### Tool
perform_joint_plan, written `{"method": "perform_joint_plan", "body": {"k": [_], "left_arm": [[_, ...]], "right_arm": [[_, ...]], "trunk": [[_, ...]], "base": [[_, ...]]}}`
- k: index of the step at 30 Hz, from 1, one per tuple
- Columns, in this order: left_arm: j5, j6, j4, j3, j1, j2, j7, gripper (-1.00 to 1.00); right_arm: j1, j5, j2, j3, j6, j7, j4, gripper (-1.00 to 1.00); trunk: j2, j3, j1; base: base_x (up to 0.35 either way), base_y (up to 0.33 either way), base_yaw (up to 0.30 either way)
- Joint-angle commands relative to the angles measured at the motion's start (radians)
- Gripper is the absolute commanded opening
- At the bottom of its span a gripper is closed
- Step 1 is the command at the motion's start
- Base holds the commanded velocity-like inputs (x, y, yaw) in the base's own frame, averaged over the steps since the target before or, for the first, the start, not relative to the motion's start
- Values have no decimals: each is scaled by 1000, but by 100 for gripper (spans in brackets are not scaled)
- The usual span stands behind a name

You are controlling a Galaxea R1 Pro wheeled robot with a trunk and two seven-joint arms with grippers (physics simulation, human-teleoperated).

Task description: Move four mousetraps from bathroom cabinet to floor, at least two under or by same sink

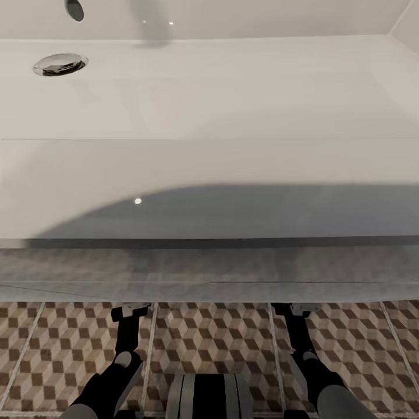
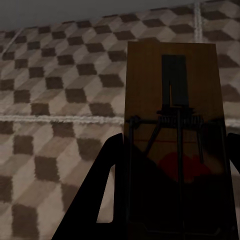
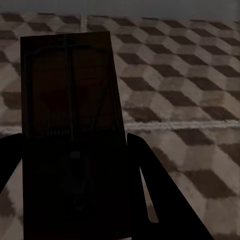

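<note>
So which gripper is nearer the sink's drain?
Left. The drain sits toward the basin's left end, and the left gripper reaches under the sink on that side. The right gripper is further along, toward the right.

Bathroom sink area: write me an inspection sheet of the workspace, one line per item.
Surface: cube-patterned bathroom floor with pale grout lines, running in under the sink.
Job's things: one mousetrap between the left gripper's fingers; a second mousetrap between the right gripper's fingers. Both hang over the tiles.
Clutter: nothing seen.
Grippers: left gripper shut on its mousetrap; right gripper shut on its mousetrap. Both arms reach forward beneath the sink's front edge.
Cables: nothing seen.
Surroundings: wide white sink with a chrome drain; its shadow darkens the floor below.
</note>
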Motion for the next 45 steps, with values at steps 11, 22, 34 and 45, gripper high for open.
{"method": "perform_joint_plan", "body": {"k": [11, 22, 34, 45], "left_arm": [[-6, 1, 1, -3, -1, 1, 11, -100], [-3, 0, -8, -6, 0, -2, 17, -100], [-1, -9, -11, -6, 0, -2, 19, -100], [0, -6, -10, -9, 0, -3, 20, -100]], "right_arm": [[1, 8, 1, -6, -1, 2, 0, -100], [1, 9, 1, -6, 0, 2, 0, -100], [1, 6, 1, -6, 7, 2, 0, -100], [1, 3, 1, -8, 5, 2, 0, -100]], "trunk": [[0, 0, 0], [0, 0, 0], [0, 0, 0], [0, 0, 0]], "base": [[0, 0, 0], [0, 0, 0], [0, 0, 0], [0, 0, 0]]}}
